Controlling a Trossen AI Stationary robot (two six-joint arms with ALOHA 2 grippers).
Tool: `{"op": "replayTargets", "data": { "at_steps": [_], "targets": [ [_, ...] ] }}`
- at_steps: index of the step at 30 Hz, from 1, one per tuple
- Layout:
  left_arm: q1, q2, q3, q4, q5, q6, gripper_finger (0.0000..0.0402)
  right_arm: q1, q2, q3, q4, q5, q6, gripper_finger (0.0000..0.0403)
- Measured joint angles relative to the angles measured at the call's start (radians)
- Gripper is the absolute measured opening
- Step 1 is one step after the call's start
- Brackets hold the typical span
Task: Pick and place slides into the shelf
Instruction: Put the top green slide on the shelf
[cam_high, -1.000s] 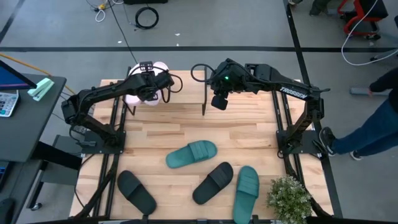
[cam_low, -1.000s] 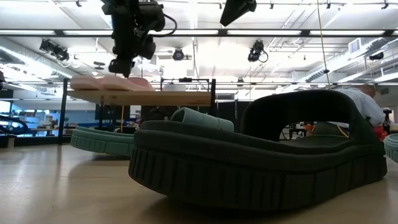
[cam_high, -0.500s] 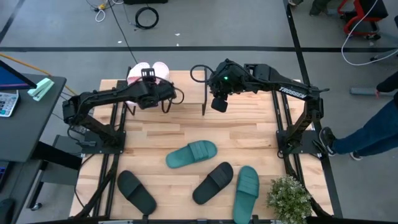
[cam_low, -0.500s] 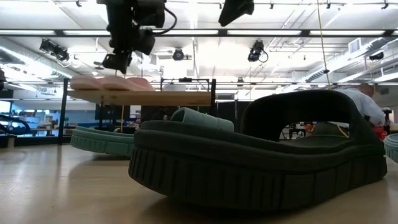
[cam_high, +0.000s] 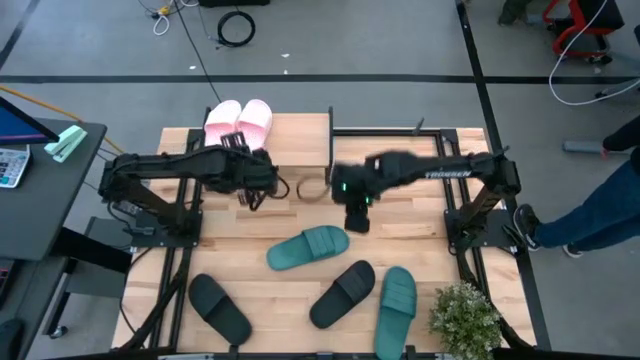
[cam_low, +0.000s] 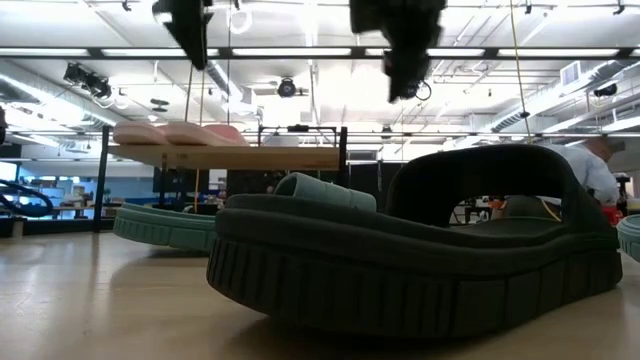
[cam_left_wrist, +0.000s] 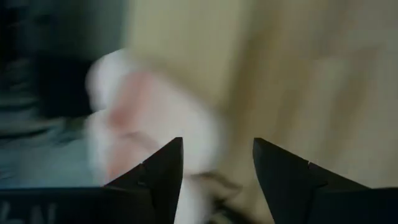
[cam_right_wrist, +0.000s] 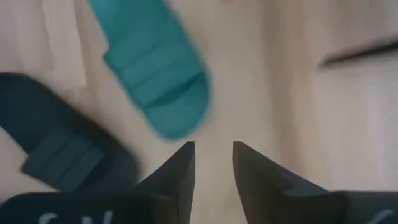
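**Pink pair on the shelf, four slides on the table**

High view: two pale pink slides (cam_high: 239, 122) lie side by side on the left end of the shelf (cam_high: 300, 135), a light plank rack at the table's (cam_high: 400, 215) far edge. The left claw (cam_high: 258, 185) hovers over the table just in front of the shelf, near its middle. The right claw (cam_high: 357, 215) hangs beside it, above a teal slide (cam_high: 308, 247) lying mid-table. Toward the near edge lie a black slide (cam_high: 220, 307) by the left corner, a second black slide (cam_high: 343, 293) and a second teal slide (cam_high: 397, 298), with a small potted plant (cam_high: 465, 318) at the near right corner.

Low view: one black slide (cam_low: 420, 250) fills the foreground, its ribbed foam sole and wide arched strap plain. Behind it the shelf's thin black legs and plank top show, the pink soles resting on it.

Left wrist view: the two dark fingers (cam_left_wrist: 163, 171) stand apart, released, gripping nothing; a blurred pink slide lies beyond them.

Right wrist view: the fingers (cam_right_wrist: 180, 171) are parted with bare wood between them, empty; a teal slide and a black slide with grooved straps lie ahead.
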Motion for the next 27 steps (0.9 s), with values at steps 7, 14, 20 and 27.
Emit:
{"op": "replayTargets", "data": {
  "at_steps": [7,14,20,27],
  "targets": [
    [-0.12,0.019,-0.03,0.13,0.303,0.078,0.0189,0.171,-0.001,-0.107,0.005,0.12,0.204,0.0094],
    [-0.204,0.099,-0.208,0.373,0.307,0.226,0.0189,0.289,-0.001,-0.131,0.004,0.263,0.306,0.0092],
    [-0.263,0.199,-0.289,0.606,0.235,0.366,0.0179,0.362,-0.001,-0.131,0.002,0.312,0.396,0.009],
    [-0.297,0.32,-0.3,0.775,0.11,0.549,0.0167,0.391,-0.001,-0.131,0.001,0.316,0.481,0.0096]
  ]
}}
